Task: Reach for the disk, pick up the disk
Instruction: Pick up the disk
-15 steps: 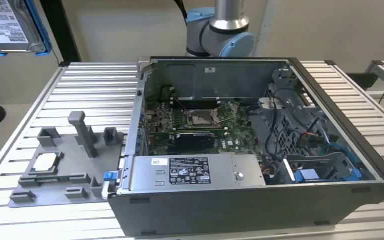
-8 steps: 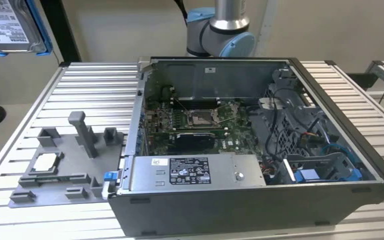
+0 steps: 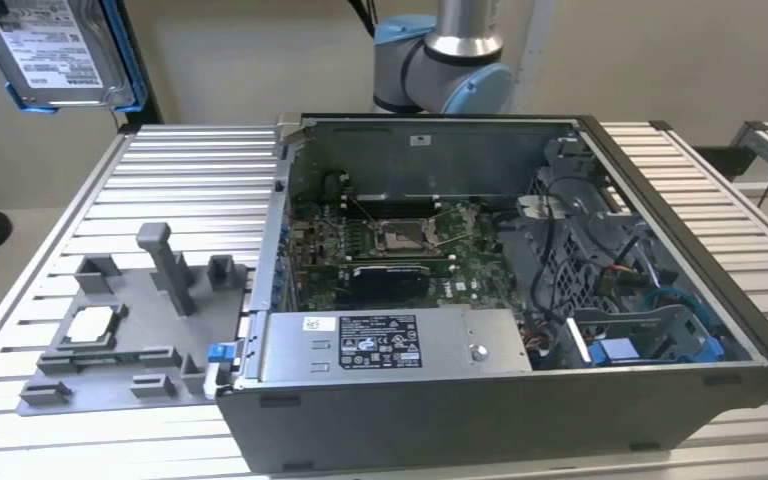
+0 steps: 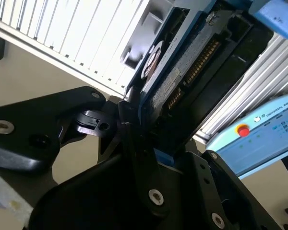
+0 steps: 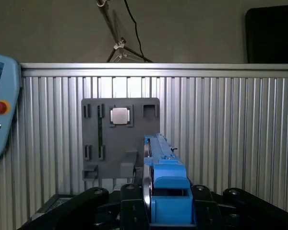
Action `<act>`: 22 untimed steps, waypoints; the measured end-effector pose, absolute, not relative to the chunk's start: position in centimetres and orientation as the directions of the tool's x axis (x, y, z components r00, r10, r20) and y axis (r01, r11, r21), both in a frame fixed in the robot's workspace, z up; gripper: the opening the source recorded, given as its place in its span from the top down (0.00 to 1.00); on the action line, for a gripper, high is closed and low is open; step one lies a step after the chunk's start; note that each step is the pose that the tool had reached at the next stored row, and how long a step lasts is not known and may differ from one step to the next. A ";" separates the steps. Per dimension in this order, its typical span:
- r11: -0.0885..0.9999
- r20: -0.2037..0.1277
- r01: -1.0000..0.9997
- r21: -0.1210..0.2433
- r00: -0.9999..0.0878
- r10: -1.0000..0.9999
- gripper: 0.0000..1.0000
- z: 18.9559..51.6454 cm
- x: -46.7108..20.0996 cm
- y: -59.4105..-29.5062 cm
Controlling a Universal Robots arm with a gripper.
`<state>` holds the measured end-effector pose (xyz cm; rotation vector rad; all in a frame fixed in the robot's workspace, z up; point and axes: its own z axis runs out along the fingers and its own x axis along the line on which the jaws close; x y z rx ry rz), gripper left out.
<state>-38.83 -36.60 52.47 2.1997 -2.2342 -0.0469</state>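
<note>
Pinching the disk (image 5: pixel 159 158) between closed fingers, the gripper (image 5: pixel 166 206) holds it aloft.

The disk (image 3: pixel 61 55) bore a white label (image 3: pixel 48 42) with barcodes and lines of fine black print, too small to read. A dark label (image 3: pixel 377 342) with pale print and a barcode stood on the supply box (image 3: pixel 480 345), likewise not legible. In the second wrist view the pendant (image 4: pixel 264 139) carried a line of small lettering near its red button (image 4: pixel 242 130), and tiny symbols beside it could not be made out
</note>
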 end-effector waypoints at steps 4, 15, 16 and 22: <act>0.015 -0.017 -1.000 0.025 -0.016 -1.000 1.00 52.4 -37.4 -36.6; 0.013 -0.017 -1.000 0.025 -0.013 -1.000 1.00 52.4 -35.7 -36.6; 0.013 -0.017 -1.000 0.025 -0.013 -1.000 1.00 52.4 -35.7 -36.6; 0.013 -0.017 -1.000 0.025 -0.013 -1.000 1.00 52.4 -35.4 -36.6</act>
